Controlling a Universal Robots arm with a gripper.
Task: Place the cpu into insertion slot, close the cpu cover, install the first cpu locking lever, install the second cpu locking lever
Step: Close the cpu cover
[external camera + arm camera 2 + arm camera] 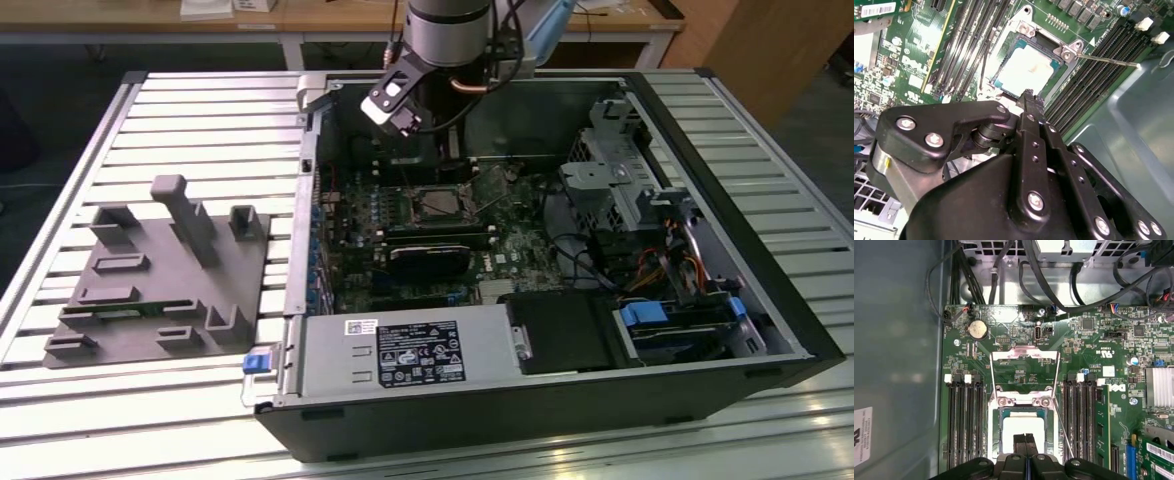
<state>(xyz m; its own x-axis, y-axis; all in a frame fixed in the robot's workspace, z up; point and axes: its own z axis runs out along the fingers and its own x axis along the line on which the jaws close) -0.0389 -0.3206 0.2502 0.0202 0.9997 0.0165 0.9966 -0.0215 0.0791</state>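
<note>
My gripper (1028, 96), fingers pressed together, hangs just over one edge of the cpu (1026, 70). The cpu lies flat in the insertion slot (1040, 46), its pale top bare. A thin metal lever (1109, 61) juts from the slot's corner across black memory slots (1089, 75) on the green motherboard (914, 55).

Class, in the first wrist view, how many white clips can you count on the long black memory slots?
4 white clips: two on one side of the insertion slot being the second; two opposite. The gripper may hide more.
</note>
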